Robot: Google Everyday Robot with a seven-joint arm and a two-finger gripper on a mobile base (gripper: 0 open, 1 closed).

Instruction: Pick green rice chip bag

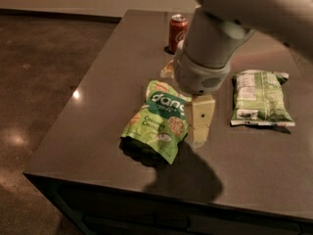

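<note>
Some green rice chip bag (155, 125) behind gripper (199, 129)

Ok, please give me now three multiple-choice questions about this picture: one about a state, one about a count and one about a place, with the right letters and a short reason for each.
1. How is the red can on the table?
A. upright
B. lying on its side
C. crushed flat

2. How many green bags lie on the table?
A. one
B. two
C. three

3. Where is the claw?
A. over the can
B. at the table's front edge
C. low, close beside the right edge of the green rice chip bag

Answers:
1 A: its top rim faces up.
2 B: the green rice chip bag, and the flat green bag showing a white label.
3 C: it hangs between the two bags, right next to the rice chip bag.
</note>
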